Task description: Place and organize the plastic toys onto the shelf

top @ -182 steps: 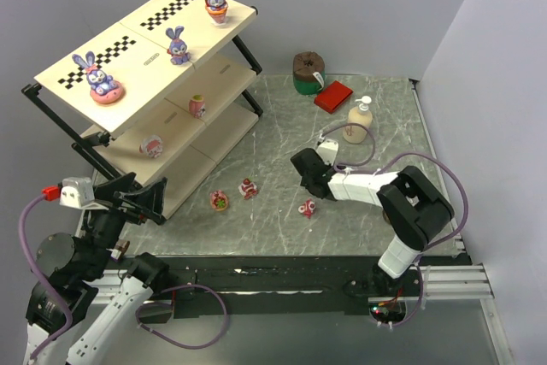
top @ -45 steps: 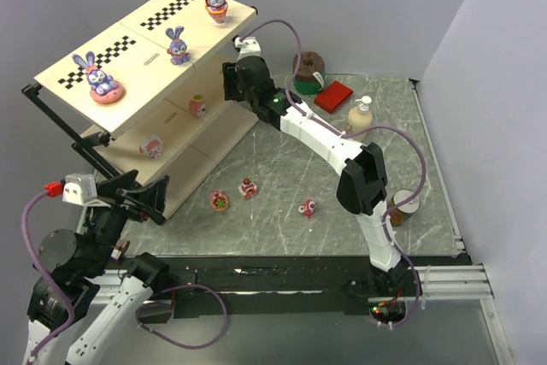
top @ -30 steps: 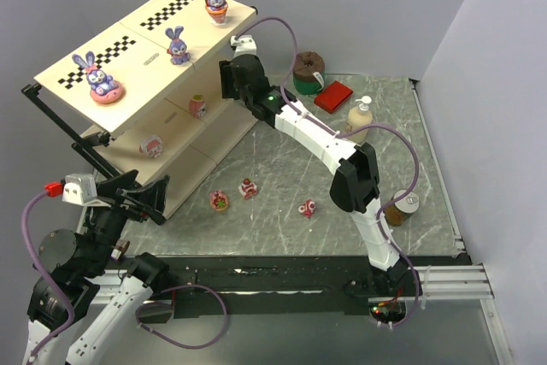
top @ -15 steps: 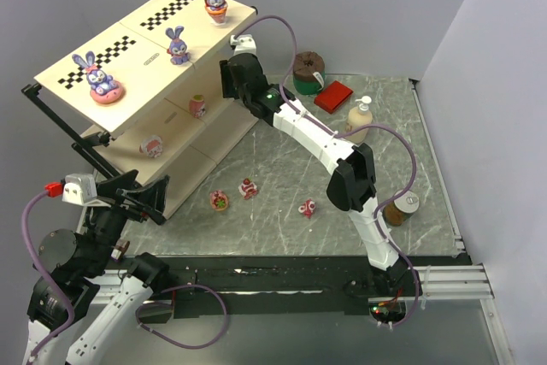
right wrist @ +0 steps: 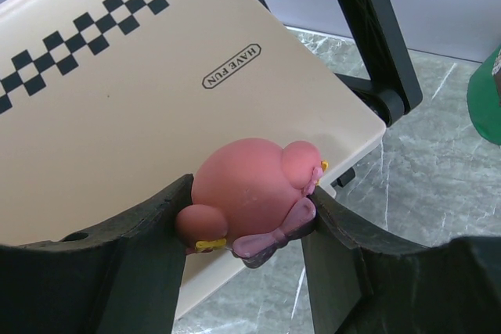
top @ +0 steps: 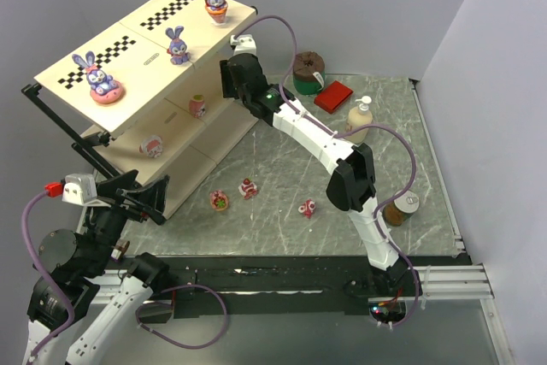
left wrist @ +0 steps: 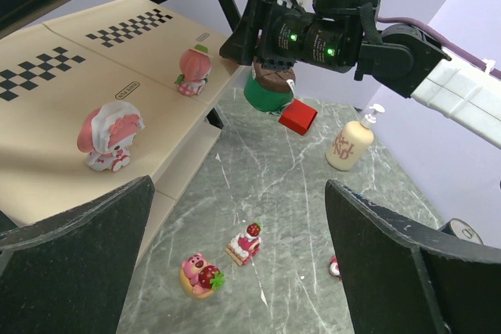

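Right gripper (right wrist: 249,207) is clamping a round pink toy (right wrist: 239,181) with a bow. Both fingers (right wrist: 160,232) are pressing on its sides, and the jaws are standing only as far apart as the toy is wide. It's hanging over the far end of the shelf's middle board (right wrist: 117,107), near the corner by the "HAVE FUN" label (right wrist: 232,66). The toy looks to be just above the board, but contact is hard to call from the wrist view. From the top camera, the right arm is reaching across to the shelf (top: 51,74), with the gripper sitting just under the top board's far edge.

Left gripper (left wrist: 239,193) is standing wide apart, gripping nothing, and hovering off the shelf's near end.

Other toys, relative to the shelf:
- Three purple bunnies are standing on the top board: near end (top: 101,79), middle (top: 177,46), far end (top: 216,2).
- Two pink figures are standing on the middle board (top: 197,106) (top: 151,146), well apart from each other.
- Three small pieces are lying on the table in front of the shelf (grey marble-pattern top): (top: 220,201), (top: 248,187), and (top: 307,207), the last one farthest from it.
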`<state>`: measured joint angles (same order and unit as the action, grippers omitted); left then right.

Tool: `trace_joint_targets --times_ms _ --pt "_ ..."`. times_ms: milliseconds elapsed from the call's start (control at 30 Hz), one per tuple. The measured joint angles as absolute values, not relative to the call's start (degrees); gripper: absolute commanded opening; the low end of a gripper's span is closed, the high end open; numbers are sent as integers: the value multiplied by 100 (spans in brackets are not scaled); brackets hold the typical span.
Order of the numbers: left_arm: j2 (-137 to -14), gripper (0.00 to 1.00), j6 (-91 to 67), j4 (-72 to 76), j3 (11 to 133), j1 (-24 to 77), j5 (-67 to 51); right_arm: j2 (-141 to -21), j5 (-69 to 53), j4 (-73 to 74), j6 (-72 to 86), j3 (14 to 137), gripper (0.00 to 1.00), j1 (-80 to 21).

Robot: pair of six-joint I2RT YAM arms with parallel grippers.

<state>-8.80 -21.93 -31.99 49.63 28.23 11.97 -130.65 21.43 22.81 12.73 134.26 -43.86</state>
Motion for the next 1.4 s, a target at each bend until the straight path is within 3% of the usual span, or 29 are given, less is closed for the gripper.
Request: trace_joint_targets --times_ms 567,767,833,900,1400 --pt "-878 96 -2189 -3201 4963 2823 1273 -13065 2167 2008 1256 13308 70 -4386" --pt "-873 96 -2189 -3203 4963 2823 1297 -13050 2165 1896 1253 13229 84 -4386" --pt "-873 96 -2189 -3205 4963 2823 1297 -12986 2163 1734 1232 13043 96 -4386" --pt "-871 96 -2189 -3210 4965 2823 1297 -12873 2156 1590 1214 12805 100 -4390" --pt "-727 96 -2200 -3413 5157 2823 1297 -11096 2443 930 958 10276 100 -4744"
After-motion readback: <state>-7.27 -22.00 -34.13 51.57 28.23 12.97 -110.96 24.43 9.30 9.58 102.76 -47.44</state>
